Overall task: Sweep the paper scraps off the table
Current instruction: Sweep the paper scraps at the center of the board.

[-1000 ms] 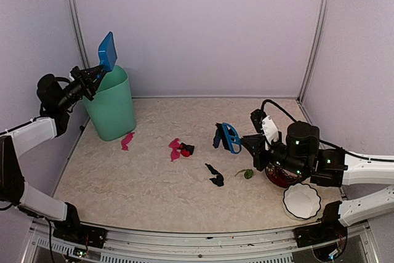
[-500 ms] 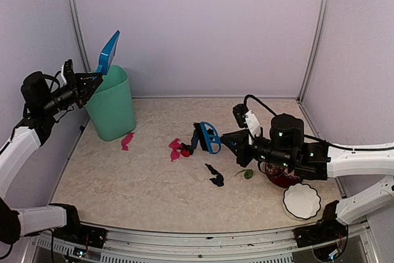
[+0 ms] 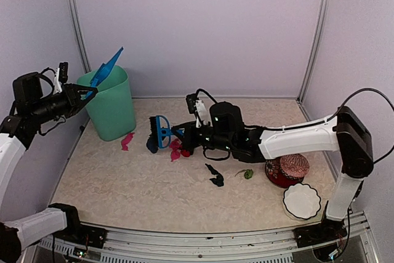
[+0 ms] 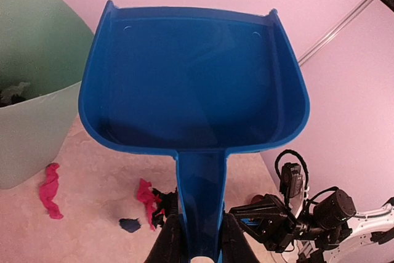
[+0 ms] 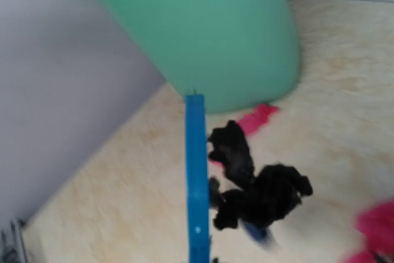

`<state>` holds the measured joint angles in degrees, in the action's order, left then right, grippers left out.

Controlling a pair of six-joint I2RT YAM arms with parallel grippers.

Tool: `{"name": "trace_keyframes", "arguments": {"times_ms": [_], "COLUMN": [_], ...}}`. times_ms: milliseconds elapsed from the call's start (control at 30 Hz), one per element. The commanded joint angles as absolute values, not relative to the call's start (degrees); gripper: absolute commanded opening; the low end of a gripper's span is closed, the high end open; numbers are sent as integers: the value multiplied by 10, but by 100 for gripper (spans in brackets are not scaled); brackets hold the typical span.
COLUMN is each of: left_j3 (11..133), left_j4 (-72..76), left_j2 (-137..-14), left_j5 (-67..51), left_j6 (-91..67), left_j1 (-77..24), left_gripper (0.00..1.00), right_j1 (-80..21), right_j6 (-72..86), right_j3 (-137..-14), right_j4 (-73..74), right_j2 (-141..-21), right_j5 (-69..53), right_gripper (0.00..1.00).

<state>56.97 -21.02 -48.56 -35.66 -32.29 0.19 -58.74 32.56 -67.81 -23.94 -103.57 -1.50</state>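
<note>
Blue dustpan (image 4: 191,90) sits pinched by its handle in the left hand (image 3: 83,95), near the green bin (image 3: 114,106). We note the right hand (image 3: 182,132) clamped on the brush (image 3: 161,132); paper scraps (image 3: 178,149) lie on the table (image 3: 123,183) beside it.

- Left arm (image 3: 8,152): smooth white shells on the long links, rounded black housings at the joints
- Right arm (image 3: 295,141): the same white links and black joints, with a bulky black block at the elbow (image 3: 352,140)
- Thin black cable (image 3: 364,89) loops off the right elbow; a shorter one curls at its wrist
- Small white camera block (image 3: 197,105) on the right wrist
- Fingers (image 4: 171,241) of the left arm are black
- Black bases (image 3: 319,233) at the foot of each arm
</note>
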Motion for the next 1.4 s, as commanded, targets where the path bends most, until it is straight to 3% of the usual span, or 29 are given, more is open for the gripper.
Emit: {"name": "trace_keyframes", "arguments": {"times_ms": [0, 800, 1200, 1367], "left_j3": [595, 596, 597, 599], "left_j4": [-300, -349, -357, -359], "left_j2": [-461, -416, -417, -418], "left_j5": [-286, -273, -267, -261], "left_j6": [-235, -214, -214, -214], "left_j1": [-2, -25, -30, -29], "left_gripper": [0, 0, 0, 0], "right_j1": [-586, -589, -583, -579], "right_j6": [431, 738, 818, 791], "right_j3": [-793, -1333, -1301, -1210], "right_j4": [-275, -240, -142, -122], "right_j2": [-1127, -1607, -1612, -1546], "right_j5": [-44, -78, -70, -54], "right_gripper": [0, 0, 0, 0]}}
